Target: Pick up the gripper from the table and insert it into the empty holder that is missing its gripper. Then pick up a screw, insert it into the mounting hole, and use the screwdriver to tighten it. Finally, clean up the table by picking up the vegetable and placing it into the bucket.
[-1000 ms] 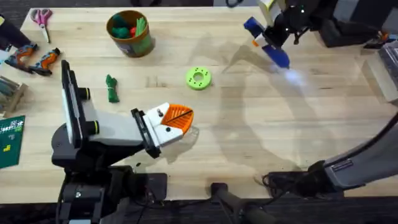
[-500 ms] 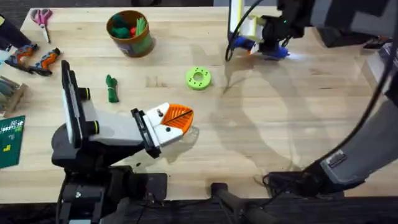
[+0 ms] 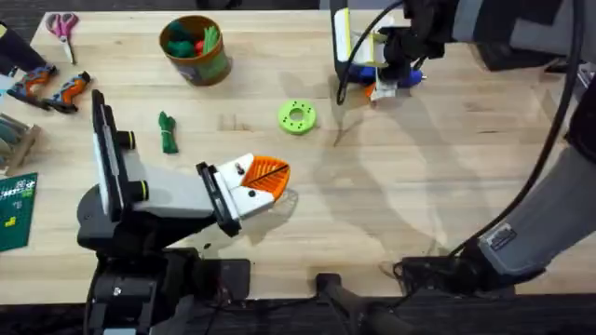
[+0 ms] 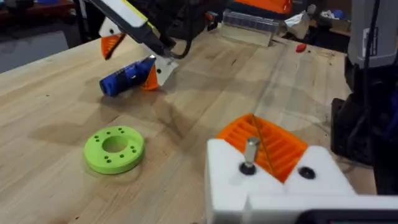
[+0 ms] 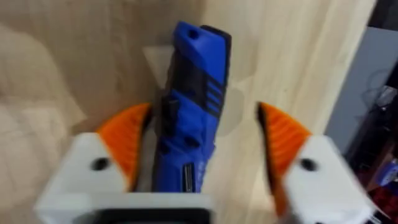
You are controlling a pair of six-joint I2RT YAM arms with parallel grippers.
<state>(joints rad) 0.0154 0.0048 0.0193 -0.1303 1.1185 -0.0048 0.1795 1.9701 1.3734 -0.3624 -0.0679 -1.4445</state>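
Note:
The blue screwdriver [image 3: 396, 74] lies on the table at the far middle, and my right gripper [image 3: 384, 82] stands open around it. In the right wrist view the screwdriver [image 5: 189, 106] rests against one orange pad [image 5: 127, 134], with a gap to the other. My left gripper [image 3: 264, 186] is shut near the table's front, white blocks tipped with an orange wedge [image 3: 270, 175]. A metal screw [image 4: 249, 152] stands upright in a hole of its white block [image 4: 273, 186]. The dark green vegetable [image 3: 168, 132] lies at the left. The bucket [image 3: 196, 48] stands behind it.
A bright green ring [image 3: 297, 116] lies mid-table, between the two grippers. Scissors [image 3: 63, 26], orange-black tools [image 3: 51, 88] and a green board [image 3: 14, 209] sit along the left edge. Black equipment [image 3: 521, 37] crowds the far right corner.
The right gripper has carried the screwdriver leftward along the far side and lowered it onto the table. The left arm has not moved.

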